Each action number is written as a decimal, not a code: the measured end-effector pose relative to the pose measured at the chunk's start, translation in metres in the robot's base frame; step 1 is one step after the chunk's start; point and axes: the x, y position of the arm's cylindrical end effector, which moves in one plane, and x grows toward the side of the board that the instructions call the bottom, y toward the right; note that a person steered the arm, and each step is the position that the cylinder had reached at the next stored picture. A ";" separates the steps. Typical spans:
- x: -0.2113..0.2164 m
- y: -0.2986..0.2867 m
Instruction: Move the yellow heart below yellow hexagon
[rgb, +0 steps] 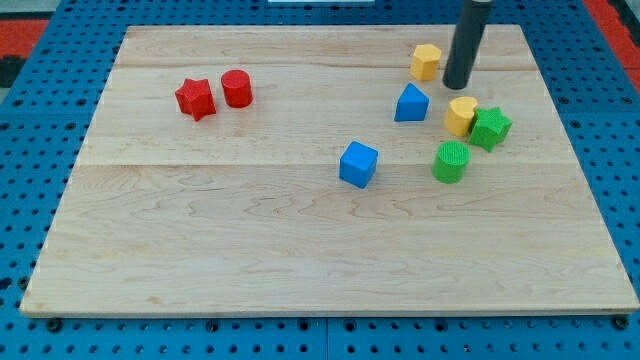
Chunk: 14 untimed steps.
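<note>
Far off toward the view's left of the tip (456, 86) sit the red star (196, 98) and the red cylinder (237, 88), touching or nearly so and well apart from everything else. Nearer, down and to the view's left of the tip, lies the blue cube (359, 163) by itself. The blue triangular block (411, 103) is just to the tip's lower left, and the yellow hexagon (426, 61) sits just to its upper left, close beside the rod.

The rod holds nothing, since it can only push. Its tip rests on the wooden board (200, 250) between the yellow hexagon and the yellow heart (461, 115), clear of both as far as can be seen.

The yellow heart lies just below the tip, a touch to the view's right, pressed against the green star (491, 128) on its far side. The green cylinder (451, 161) stands a little lower, near the heart.

The task looks partly done at best. The heart is already lower in the view than the hexagon, but offset to the view's right, so it likely still needs a nudge toward the view's left to sit squarely beneath it.

The rod's upper part is cut off at the view's top, and the arm itself is out of sight. The heart's outline is plain to see.
</note>
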 end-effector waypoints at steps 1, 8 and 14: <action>0.014 0.019; 0.108 -0.225; -0.010 -0.222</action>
